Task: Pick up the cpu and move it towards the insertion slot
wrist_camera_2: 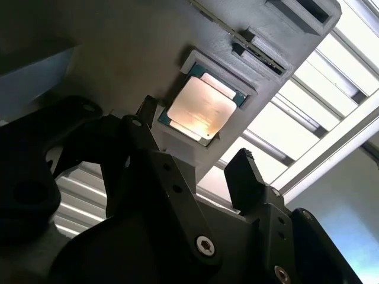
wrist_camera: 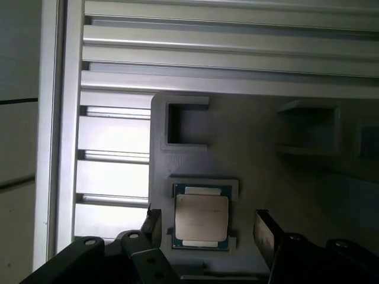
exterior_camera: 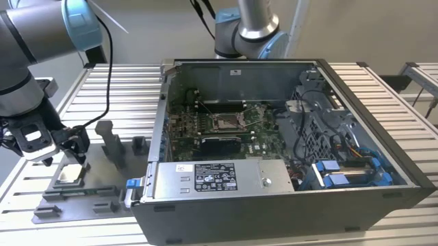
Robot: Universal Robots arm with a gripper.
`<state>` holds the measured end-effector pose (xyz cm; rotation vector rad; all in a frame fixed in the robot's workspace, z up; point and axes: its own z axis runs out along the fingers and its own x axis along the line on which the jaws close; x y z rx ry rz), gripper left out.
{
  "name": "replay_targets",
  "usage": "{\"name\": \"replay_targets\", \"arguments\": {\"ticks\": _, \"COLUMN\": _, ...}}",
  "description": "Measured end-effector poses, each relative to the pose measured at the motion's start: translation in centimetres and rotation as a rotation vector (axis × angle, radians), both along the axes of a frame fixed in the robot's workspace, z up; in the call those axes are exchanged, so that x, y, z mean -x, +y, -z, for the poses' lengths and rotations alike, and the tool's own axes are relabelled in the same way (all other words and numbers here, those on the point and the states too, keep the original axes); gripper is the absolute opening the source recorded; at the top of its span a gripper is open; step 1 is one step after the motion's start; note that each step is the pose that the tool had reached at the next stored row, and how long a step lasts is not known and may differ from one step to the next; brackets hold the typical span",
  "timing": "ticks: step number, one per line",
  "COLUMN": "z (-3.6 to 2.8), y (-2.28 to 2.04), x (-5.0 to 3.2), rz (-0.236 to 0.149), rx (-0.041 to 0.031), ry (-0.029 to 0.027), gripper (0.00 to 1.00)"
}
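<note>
Directly beneath the gripper (exterior_camera: pixel 66 163), the cpu (exterior_camera: pixel 71 175) was seen lying flat in a shallow square recess of the grey fixture plate (exterior_camera: pixel 89 202), at the exterior view's left. Its silvery top face was turned upward, with a thin green edge exposed around it in both wrist views (wrist_camera_2: pixel 198 110) (wrist_camera: pixel 201 216). The gripper (wrist_camera: pixel 207 223) was held released: its two dark fingers (wrist_camera: pixel 263 234) were spread apart, one on either side of the cpu, and no contact with the chip could be made out. In the second wrist view the gripper (wrist_camera_2: pixel 195 139) was likewise shown straddling the recess, close above it. The fixture plate was set on a slatted metal table (exterior_camera: pixel 123 87), just beside an open computer case (exterior_camera: pixel 370 205). The insertion slot (exterior_camera: pixel 228 121), a square metal-framed socket with thin wire levers, was located on the green board inside that case, well apart from the cpu and toward the exterior view's right of it. Nothing was gripped.
</note>
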<state>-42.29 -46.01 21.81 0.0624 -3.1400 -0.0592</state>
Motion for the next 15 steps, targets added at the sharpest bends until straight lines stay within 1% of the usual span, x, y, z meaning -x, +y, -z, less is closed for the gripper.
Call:
{"name": "replay_targets", "arguments": {"ticks": 6, "z": 0.77, "y": -0.07, "x": 0.05, "rz": 0.0, "rx": 0.0, "ry": -0.0001, "gripper": 1.0}}
{"name": "replay_targets", "arguments": {"ticks": 10, "z": 1.25, "y": -0.24, "x": 0.06, "rz": 0.0, "rx": -0.0002, "ry": -0.0003, "gripper": 1.0}}
{"name": "replay_targets", "arguments": {"ticks": 15, "z": 1.69, "y": -0.49, "x": 0.14, "rz": 0.0, "rx": -0.0001, "ry": -0.0001, "gripper": 1.0}}
